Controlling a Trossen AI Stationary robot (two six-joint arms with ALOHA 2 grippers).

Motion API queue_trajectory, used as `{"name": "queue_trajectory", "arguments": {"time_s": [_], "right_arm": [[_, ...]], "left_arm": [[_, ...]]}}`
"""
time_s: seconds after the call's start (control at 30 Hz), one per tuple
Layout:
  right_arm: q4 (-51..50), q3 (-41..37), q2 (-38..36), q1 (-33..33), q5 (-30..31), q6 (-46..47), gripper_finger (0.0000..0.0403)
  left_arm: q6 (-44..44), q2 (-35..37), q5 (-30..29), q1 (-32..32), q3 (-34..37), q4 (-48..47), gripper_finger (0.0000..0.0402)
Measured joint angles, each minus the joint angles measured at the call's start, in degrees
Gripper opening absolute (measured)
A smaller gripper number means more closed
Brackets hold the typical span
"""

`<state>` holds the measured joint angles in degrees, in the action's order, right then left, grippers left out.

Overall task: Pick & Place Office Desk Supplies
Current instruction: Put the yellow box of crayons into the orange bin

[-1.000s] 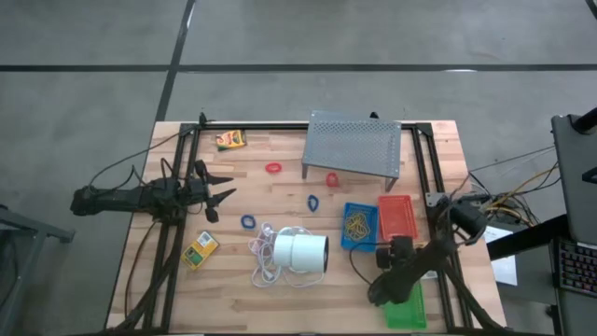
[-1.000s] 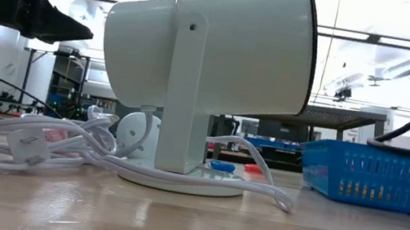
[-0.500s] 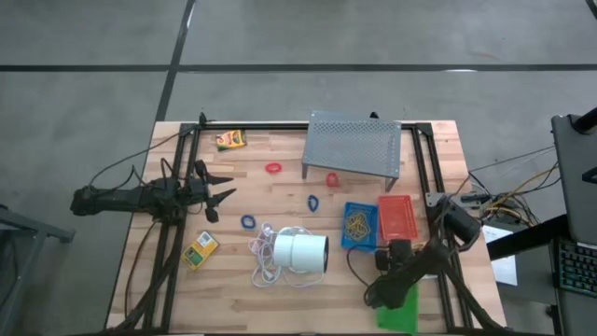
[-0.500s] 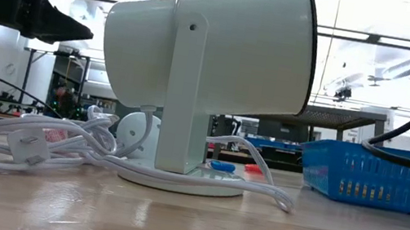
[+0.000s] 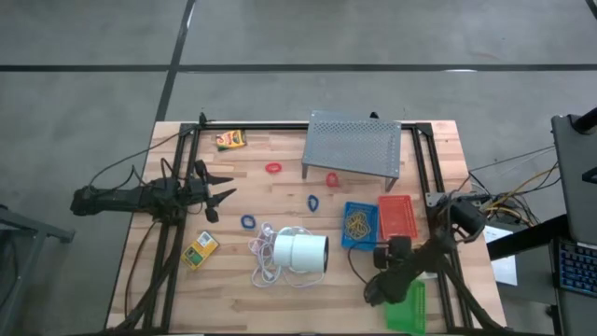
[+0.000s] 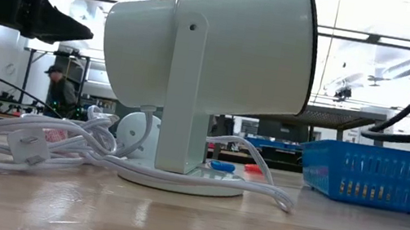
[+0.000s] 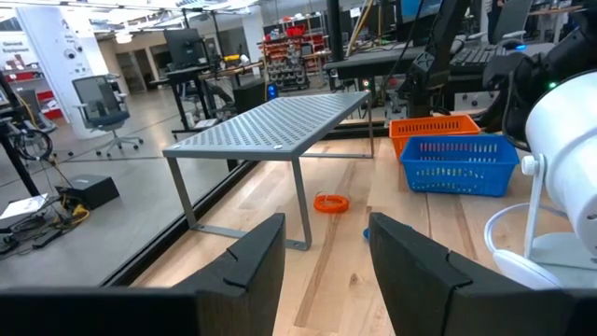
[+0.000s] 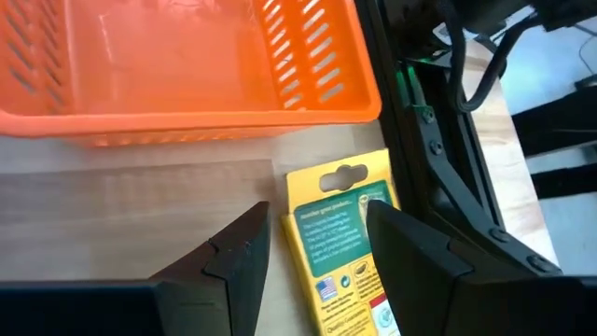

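My right gripper [image 8: 317, 213] stands open near the table's right edge, tilted down over a yellow printed box [image 8: 328, 224]. The box lies flat on the wood just short of the red tray [image 8: 187, 119]. One finger stands clear of the box's edge and the other finger [image 8: 410, 257] hides its other side. The blue tray [image 5: 346, 231] holds tan rubber bands [image 5: 358, 222]. The green tray [image 5: 409, 308] lies partly under my right arm. Red loops [image 5: 273, 168] and blue loops [image 5: 247, 222] lie mid-table. My left gripper [image 5: 222, 191] waits open at the left.
A big white lamp [image 5: 303, 250] with a coiled white cord [image 5: 264, 259] stands near the table's middle front. A grey perforated stand [image 5: 353, 145] is at the back. Two more yellow boxes [image 5: 229, 139] [image 5: 201, 249] lie on the left. A black frame rail [image 8: 438, 159] runs beside the box.
My right arm's dark cable has swung upward at the right edge of the low view, and its elbow has shifted a little. The gripper itself has kept its place by the red tray.
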<state>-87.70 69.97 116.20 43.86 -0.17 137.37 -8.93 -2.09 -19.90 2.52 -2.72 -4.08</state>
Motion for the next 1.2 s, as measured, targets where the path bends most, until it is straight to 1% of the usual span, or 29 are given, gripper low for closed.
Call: {"name": "queue_trajectory", "arguments": {"time_s": [0.2,0.43,0.57,0.8,1.0,1.2], "right_arm": [[1.18,-0.66,0.0,-0.2,-0.33,-0.88,0.0178],[4.21,-3.88,-0.82,-0.2,0.16,-1.46,0.0178],[5.97,-5.14,-4.1,-0.2,0.18,-1.23,0.0178],[6.08,-6.72,-10.07,-0.2,0.14,-0.52,0.0178],[10.03,-7.66,-10.2,-0.37,-1.59,-0.07,0.0192],[10.46,-8.41,-9.33,-0.33,-2.53,0.29,0.0204]], "left_arm": [[0.0,0.0,0.02,0.0,0.0,-0.02,0.0159],[0.0,0.0,0.0,0.0,0.0,0.0,0.0159],[0.0,0.0,0.02,0.0,0.0,-0.02,0.0159],[0.0,0.0,0.02,0.0,0.0,-0.02,0.0159],[0.0,0.0,0.0,-0.01,0.0,-0.01,0.0159],[0.0,-0.02,0.02,-0.02,0.0,0.0,0.0159]]}}
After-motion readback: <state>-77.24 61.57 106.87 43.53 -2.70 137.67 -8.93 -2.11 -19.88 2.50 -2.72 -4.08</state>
